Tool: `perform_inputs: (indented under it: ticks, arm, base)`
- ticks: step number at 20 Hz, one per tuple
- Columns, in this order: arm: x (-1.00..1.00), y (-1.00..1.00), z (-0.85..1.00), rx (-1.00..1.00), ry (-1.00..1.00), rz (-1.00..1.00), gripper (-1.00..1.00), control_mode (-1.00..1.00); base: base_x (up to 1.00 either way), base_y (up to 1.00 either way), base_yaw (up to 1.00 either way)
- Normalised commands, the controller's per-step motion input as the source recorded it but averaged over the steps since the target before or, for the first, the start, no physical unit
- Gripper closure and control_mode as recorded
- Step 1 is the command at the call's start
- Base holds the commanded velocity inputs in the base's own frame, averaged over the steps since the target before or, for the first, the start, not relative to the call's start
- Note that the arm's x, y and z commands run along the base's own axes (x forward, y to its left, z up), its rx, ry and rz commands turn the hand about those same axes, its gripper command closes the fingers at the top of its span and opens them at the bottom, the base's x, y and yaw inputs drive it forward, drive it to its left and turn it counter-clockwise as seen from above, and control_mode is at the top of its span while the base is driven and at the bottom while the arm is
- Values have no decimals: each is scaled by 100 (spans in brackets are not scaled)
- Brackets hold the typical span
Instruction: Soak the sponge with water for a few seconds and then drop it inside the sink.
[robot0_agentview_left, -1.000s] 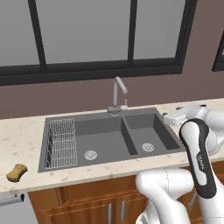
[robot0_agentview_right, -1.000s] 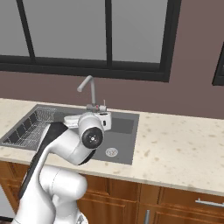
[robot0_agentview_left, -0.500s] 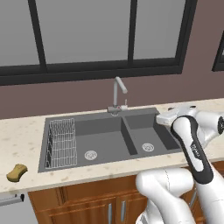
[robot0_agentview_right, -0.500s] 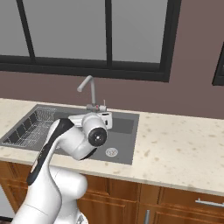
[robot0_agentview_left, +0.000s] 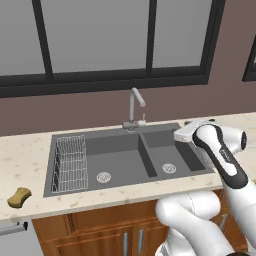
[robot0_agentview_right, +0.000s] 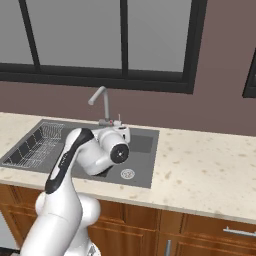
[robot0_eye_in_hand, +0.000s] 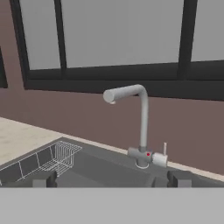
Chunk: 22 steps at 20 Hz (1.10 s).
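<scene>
The yellow-brown sponge (robot0_agentview_left: 19, 196) lies on the counter left of the sink, far from the arm. The dark grey double-basin sink (robot0_agentview_left: 125, 145) has a slim silver faucet (robot0_agentview_left: 134, 107) behind it, and I see no water stream coming from the spout (robot0_eye_in_hand: 111, 95). My gripper (robot0_eye_in_hand: 111, 179) is open with nothing between its widely spread fingertips (robot0_eye_in_hand: 43, 178). It hangs over the right basin and points at the faucet (robot0_eye_in_hand: 142, 127). The white hand (robot0_agentview_left: 187, 132) sits at the right basin's far right corner.
A wire rack (robot0_agentview_left: 70, 162) fills the left side of the left basin. Round silver drains (robot0_agentview_left: 103, 176) (robot0_agentview_left: 169, 168) sit in both basins. The faucet's small lever (robot0_eye_in_hand: 164, 157) stands at its base. Speckled counter (robot0_agentview_right: 210, 165) stretches right of the sink, with a window behind.
The arm has swung left from beside the sink, so the hand is now over the right basin. The sponge has not moved.
</scene>
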Motion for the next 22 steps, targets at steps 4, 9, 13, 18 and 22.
perform_inputs:
  ticks: [4, 9, 13, 18, 22]
  arm:
    - [31, 1, 0, 2, -4, 12, -100, -100]
    - [31, 2, -9, 3, -1, 7, -100, -100]
    - [31, 0, -5, 4, -1, 1, -100, -100]
    - [26, 0, -4, 0, 0, 0, -100, -100]
    - [26, 0, -9, 2, 0, 0, -100, -100]
  base:
    - [0, 0, 0]
    - [0, 0, 0]
    - [0, 0, 0]
    - [0, 0, 0]
    - [0, 0, 0]
